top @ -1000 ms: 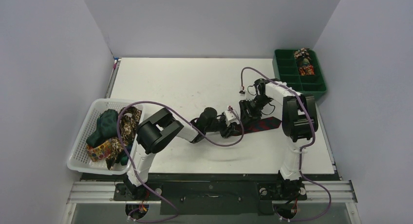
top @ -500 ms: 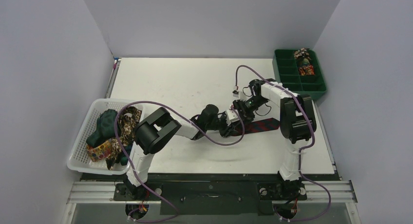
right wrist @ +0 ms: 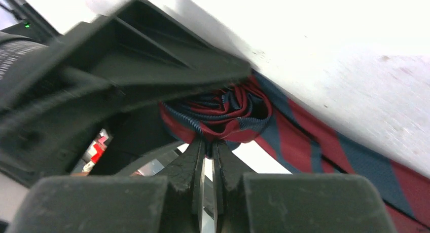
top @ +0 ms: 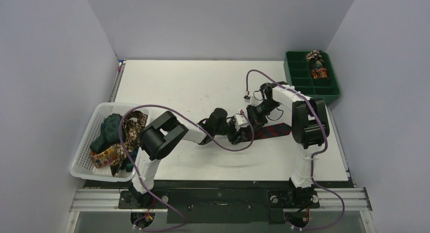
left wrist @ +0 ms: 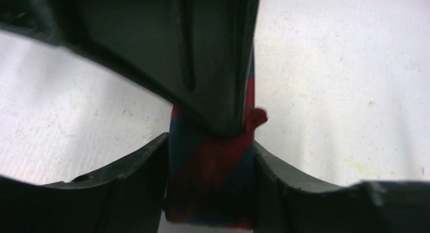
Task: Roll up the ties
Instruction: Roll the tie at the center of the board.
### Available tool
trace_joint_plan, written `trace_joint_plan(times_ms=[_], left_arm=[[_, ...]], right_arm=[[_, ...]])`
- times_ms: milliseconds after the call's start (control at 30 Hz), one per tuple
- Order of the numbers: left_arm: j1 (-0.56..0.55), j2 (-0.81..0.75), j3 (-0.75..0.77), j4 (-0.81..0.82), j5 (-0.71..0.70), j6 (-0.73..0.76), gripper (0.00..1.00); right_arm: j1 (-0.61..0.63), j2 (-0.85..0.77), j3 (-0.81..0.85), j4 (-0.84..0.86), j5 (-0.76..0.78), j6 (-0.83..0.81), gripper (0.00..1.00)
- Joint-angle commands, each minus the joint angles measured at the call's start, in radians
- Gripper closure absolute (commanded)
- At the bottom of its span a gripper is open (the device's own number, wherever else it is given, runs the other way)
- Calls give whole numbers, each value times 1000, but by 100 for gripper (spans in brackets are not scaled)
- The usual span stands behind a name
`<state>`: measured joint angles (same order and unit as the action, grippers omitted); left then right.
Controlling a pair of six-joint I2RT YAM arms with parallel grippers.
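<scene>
The navy tie with red diagonal stripes lies on the white table right of centre, its left end wound into a small roll. My left gripper is partly open around that roll; in the left wrist view the fabric fills the gap between my two fingers. My right gripper meets it from the far right and is shut on the roll's edge. Its black finger presses down on the tie in the left wrist view. The tie's flat tail runs off to the right.
A white mesh basket at the left table edge holds several loose ties, brown-gold floral, dark green and multicoloured. A green compartment tray stands at the far right corner with rolled ties in its far middle cells.
My right gripper has moved a little left, closer onto the roll in my left gripper. The tie's tail has shifted slightly with it. The left arm has hardly moved.
</scene>
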<state>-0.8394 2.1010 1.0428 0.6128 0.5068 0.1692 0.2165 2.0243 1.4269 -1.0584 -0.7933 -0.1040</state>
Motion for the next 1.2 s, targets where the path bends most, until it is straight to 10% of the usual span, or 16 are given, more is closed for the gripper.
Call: trace_joint_plan(times_ms=[0, 867, 1167], left_arm=[[31, -9, -42, -135, 22, 17, 43], [-20, 31, 82, 197, 40, -129, 14], [-35, 145, 125, 282, -61, -287, 28]], right_arm=[[-19, 57, -25, 66, 362, -38, 100], [17, 108, -13, 121, 478, 22, 100], [24, 105, -36, 161, 351, 95, 100]])
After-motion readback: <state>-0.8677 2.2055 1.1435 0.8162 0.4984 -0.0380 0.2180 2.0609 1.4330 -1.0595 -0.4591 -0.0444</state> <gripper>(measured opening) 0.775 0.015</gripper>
